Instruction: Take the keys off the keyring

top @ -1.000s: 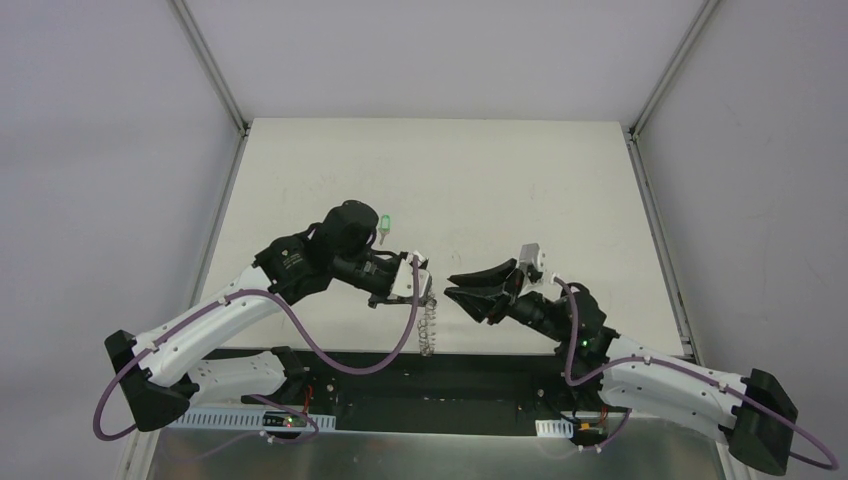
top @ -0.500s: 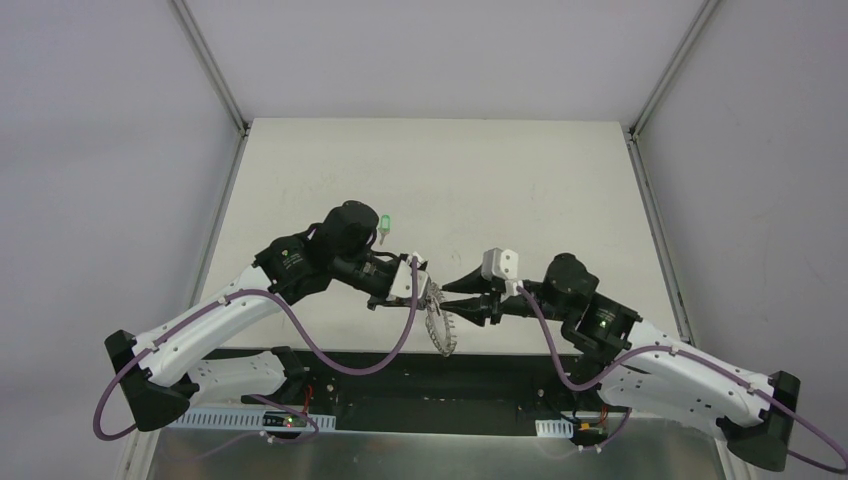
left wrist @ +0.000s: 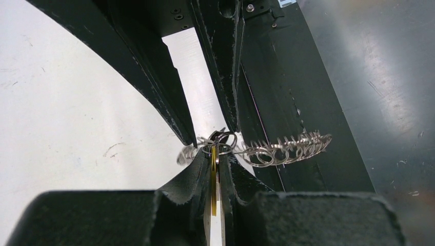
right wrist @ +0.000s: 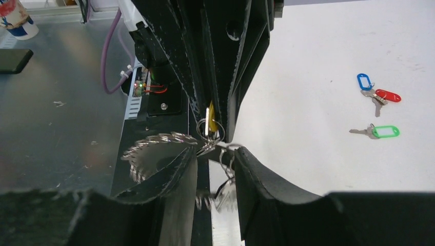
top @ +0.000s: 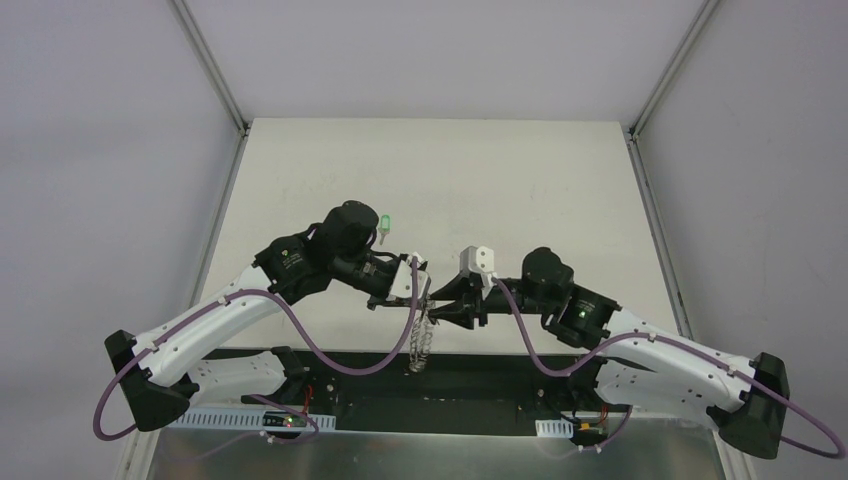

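My left gripper (top: 422, 289) is shut on the yellow-tagged key (left wrist: 213, 177) and holds it above the table's near edge. The silver keyring (top: 425, 335) with its frilly wire loops hangs from that key. It shows clearly in the left wrist view (left wrist: 284, 148). My right gripper (top: 441, 305) is open, its two fingers on either side of the ring's top edge (right wrist: 154, 146), just below the yellow tag (right wrist: 211, 114). Blue (right wrist: 365, 82), red (right wrist: 387, 96) and green (right wrist: 382, 131) tagged keys lie loose on the table. The green one also shows in the top view (top: 385, 222).
The white table (top: 520, 190) stretches away behind both arms. The black base plate (left wrist: 318, 92) and the metal front ledge (right wrist: 61, 128) lie under the hanging ring. A purple cable (right wrist: 110, 56) runs along the left arm.
My right gripper has swung left and closed in on the ring, its fingers now around the ring's top. The ring swung and now hangs edge-on. The left gripper has stayed put.
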Action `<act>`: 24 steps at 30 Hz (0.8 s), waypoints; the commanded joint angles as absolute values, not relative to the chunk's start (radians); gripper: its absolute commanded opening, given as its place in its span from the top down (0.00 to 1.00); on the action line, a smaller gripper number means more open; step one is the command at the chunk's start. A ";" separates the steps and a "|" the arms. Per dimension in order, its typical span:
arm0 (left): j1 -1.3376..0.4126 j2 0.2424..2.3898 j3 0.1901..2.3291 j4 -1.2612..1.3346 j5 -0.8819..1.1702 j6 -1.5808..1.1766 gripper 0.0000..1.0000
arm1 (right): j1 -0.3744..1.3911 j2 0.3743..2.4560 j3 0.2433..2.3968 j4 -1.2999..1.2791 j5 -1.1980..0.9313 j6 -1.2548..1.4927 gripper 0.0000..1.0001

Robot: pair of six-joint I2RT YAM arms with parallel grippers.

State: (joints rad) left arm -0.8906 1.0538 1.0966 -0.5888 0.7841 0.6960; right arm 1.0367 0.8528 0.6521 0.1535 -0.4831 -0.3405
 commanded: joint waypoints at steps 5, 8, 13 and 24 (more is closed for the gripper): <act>-0.897 1.036 1.099 -0.574 0.816 0.704 1.00 | 1.046 0.901 0.691 0.279 -0.524 -0.261 0.62; -0.896 1.035 1.101 -0.574 0.810 0.703 1.00 | 1.049 0.900 0.689 0.279 -0.514 -0.249 0.62; -0.897 1.030 1.101 -0.574 0.809 0.702 1.00 | 1.054 0.889 0.684 0.255 -0.459 -0.245 0.67; -0.897 1.027 1.100 -0.574 0.810 0.703 1.00 | 1.055 0.780 0.658 0.156 -0.366 -0.281 0.70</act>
State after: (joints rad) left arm -0.8906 1.0531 1.0966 -0.5919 0.7750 0.6960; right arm 1.0538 0.8280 0.6514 0.1562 -0.4133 -0.2623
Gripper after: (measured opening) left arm 0.090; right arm 0.299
